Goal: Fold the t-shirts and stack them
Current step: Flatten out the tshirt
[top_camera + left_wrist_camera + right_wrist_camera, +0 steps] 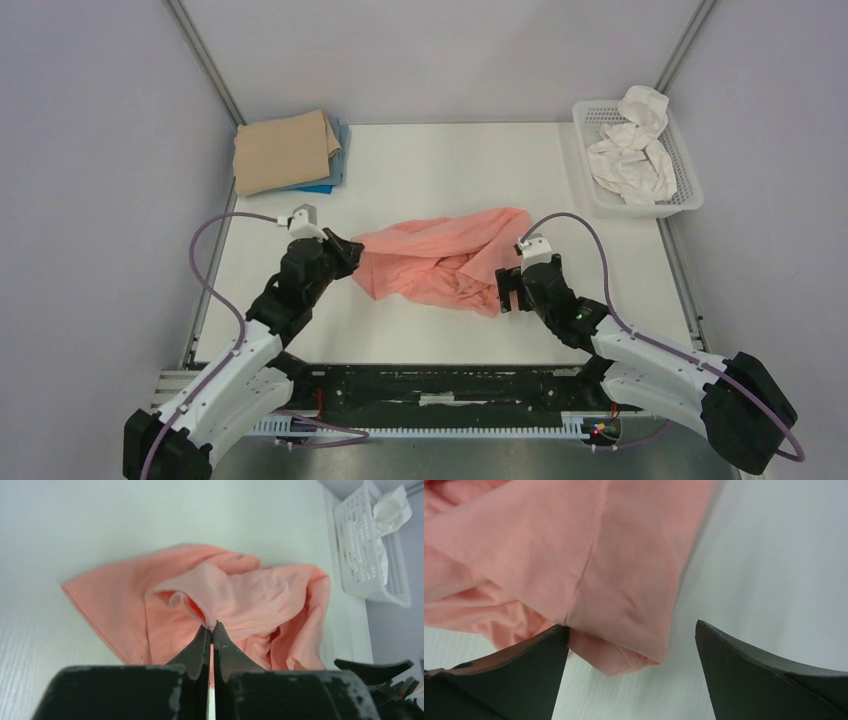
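Observation:
The salmon-pink t-shirt [445,258] lies crumpled in the middle of the white table. My left gripper [350,256] is shut on a fold of its left edge; in the left wrist view the fingertips [212,629] pinch the pink cloth [240,595]. My right gripper [508,292] is open at the shirt's near right corner; in the right wrist view that corner [624,645] lies between the spread fingers [539,650], close to the left one. The tan t-shirt [283,150] lies folded on the blue t-shirt [335,165] at the back left.
A white mesh basket [675,195] with crumpled white cloth [632,150] stands at the back right; it also shows in the left wrist view [365,555]. Metal frame posts rise at the table's back corners.

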`<state>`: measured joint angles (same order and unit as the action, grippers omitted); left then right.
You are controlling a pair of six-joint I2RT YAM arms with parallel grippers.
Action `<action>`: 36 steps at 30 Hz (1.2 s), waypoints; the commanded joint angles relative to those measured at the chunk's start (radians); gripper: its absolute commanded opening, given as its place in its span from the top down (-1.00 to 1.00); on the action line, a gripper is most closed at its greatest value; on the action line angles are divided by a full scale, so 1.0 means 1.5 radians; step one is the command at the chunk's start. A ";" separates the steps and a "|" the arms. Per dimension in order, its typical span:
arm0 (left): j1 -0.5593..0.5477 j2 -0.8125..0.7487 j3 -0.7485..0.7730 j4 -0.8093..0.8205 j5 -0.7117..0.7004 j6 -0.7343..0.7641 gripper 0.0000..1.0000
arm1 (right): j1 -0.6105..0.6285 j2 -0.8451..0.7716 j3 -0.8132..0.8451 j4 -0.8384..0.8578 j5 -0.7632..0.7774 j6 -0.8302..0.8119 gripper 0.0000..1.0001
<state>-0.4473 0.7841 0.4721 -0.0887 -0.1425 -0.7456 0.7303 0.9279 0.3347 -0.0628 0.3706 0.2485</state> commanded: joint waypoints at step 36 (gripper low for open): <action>-0.001 -0.081 0.007 -0.061 -0.167 0.043 0.95 | 0.162 0.123 0.045 0.124 0.135 -0.168 -0.74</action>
<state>-0.4473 0.6556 0.4698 -0.2111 -0.3763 -0.7166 0.9531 1.0645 0.3389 0.0647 0.3294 0.0376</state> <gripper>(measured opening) 0.036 0.872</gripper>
